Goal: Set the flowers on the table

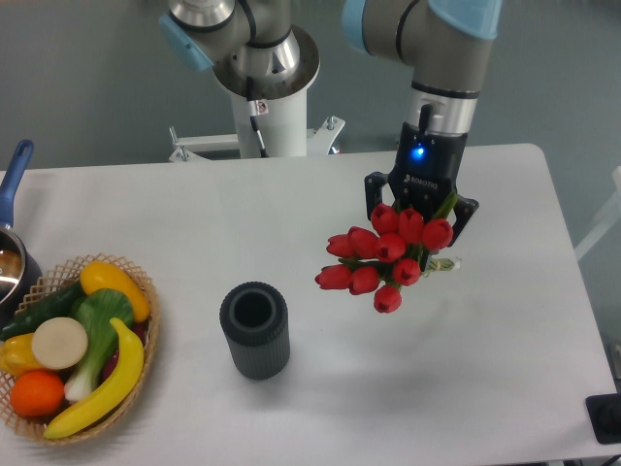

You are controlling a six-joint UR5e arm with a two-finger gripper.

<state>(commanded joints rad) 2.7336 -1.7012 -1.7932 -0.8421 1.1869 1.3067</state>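
- Gripper point(419, 216): it hangs from the arm above the right half of the table, pointing down. A blue light glows on its body. Its two fingers are closed around the flowers, with buds showing between and below them.
- Flowers point(382, 256): a bunch of red tulip buds, held in the gripper's grasp. The buds fan out to the camera's left and downward from the fingers. A little green stem and a pale tie show at the right of the bunch, just under the right finger. The stems are mostly hidden behind the buds and the gripper. Whether the bunch touches the tabletop cannot be told from this view.
- Table point(291, 214): white top with rounded corners, carrying everything noted here.
- Vase point(254, 329): dark grey, ribbed, upright, mouth open upward. It stands left of the flowers and apart from them, nearer the front edge.
- Wicker basket point(146, 291): at the left edge, holding a banana, an orange, a yellow pepper, a cucumber and other produce.
- Pot with blue handle point(15, 184): at the far left, partly cut off by the frame.
- Robot base point(262, 97): white pedestal behind the far edge.
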